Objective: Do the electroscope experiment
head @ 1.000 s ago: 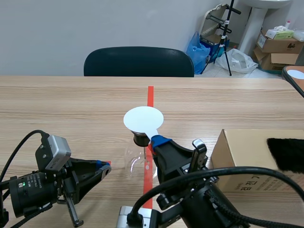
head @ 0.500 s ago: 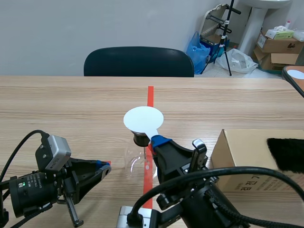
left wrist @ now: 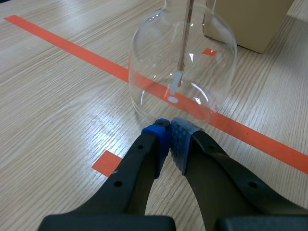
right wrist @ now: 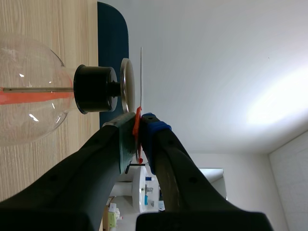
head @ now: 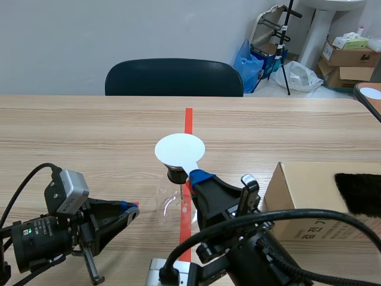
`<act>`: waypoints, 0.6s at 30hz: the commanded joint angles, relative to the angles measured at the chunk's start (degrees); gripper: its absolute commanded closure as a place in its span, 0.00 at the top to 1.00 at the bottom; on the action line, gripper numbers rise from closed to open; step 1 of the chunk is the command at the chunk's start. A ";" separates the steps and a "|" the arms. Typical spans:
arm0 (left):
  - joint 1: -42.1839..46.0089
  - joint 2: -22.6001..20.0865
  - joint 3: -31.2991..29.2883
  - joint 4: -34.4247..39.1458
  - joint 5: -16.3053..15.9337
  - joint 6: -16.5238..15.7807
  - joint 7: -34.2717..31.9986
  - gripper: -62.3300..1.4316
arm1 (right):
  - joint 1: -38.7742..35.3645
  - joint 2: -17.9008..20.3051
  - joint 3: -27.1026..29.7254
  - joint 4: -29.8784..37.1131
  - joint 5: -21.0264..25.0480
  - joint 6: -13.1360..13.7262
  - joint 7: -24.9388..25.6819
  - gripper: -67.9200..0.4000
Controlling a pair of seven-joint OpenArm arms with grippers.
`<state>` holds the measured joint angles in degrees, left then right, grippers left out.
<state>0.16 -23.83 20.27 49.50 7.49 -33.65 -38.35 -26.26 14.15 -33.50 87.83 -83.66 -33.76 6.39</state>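
Observation:
The electroscope is a clear glass flask (head: 171, 203) (left wrist: 183, 67) (right wrist: 24, 91) with a black stopper (head: 177, 174) (right wrist: 95, 89), a metal top plate (right wrist: 126, 84) and a rod (left wrist: 186, 38) hanging inside. It stands on the red tape line. My right gripper (head: 199, 177) (right wrist: 139, 121) is shut on the red handle of a thin white disc (head: 179, 149) (right wrist: 141, 72), which hovers flat just over the top plate. My left gripper (head: 128, 210) (left wrist: 169, 128) is shut on nothing, low over the table with its tips close to the flask's left side.
A cardboard box (head: 309, 202) (left wrist: 250, 19) stands to the right of the flask, with a black furry piece (head: 359, 193) on top. A dark chair (head: 174, 77) stands behind the far table edge. Boxes and bags lie on the floor beyond.

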 commanded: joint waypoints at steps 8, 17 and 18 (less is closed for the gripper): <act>-0.17 0.13 -0.26 1.03 -0.79 -0.07 -0.79 0.07 | 0.22 0.59 0.11 1.60 -0.04 -0.68 0.02 0.03; -0.17 0.13 -0.26 1.03 -0.79 -0.09 -0.79 0.07 | 0.22 0.59 0.11 1.60 -0.04 -0.68 -3.08 0.03; -0.17 0.13 -0.26 1.03 -0.79 -0.09 -0.79 0.07 | 0.22 0.59 0.11 1.60 -0.04 -0.68 -4.26 0.03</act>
<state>0.16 -23.83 20.27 49.50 7.49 -33.65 -38.35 -26.26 14.15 -33.50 87.83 -83.66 -33.76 2.74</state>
